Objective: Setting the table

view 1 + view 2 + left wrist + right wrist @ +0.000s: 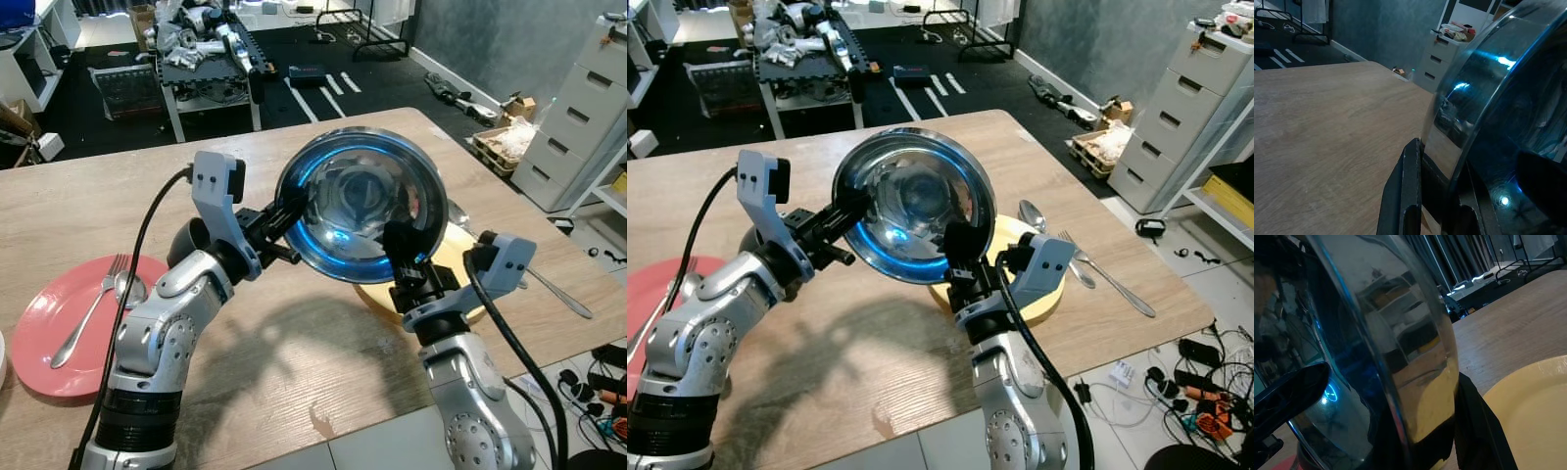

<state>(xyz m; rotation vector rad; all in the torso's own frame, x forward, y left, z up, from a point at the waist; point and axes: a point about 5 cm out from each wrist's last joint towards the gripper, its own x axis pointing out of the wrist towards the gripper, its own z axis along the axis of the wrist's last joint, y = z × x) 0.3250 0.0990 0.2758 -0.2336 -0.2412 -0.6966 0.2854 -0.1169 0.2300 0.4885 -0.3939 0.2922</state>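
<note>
Wooden tabletop [294, 352] is filling most of what I am seeing from the head camera, with a dark workshop floor, a cluttered bench and a grey drawer cabinet [578, 117] beyond its far edge. Nearest me, both arms are reaching up over the middle of the table. I am holding a steel bowl [361, 204] in the air between them, tipped so its inside is facing the camera. The left gripper [284, 223] is pinching the bowl's rim on its left side, one finger on each face of the wall; the right gripper [404, 257] is pinching the lower right rim the same way.

Just behind and below the bowl, a yellow plate [1029, 284] is lying near the right edge, with a spoon [1043, 230] and a fork [1107, 274] beside it. A red plate [59, 323] carrying another fork and spoon is sitting at the near left edge.

I am judging this as the placing step: the bowl is carried but not yet set down. Next I am needing to level it, lower it onto the yellow plate, then release both grips.
</note>
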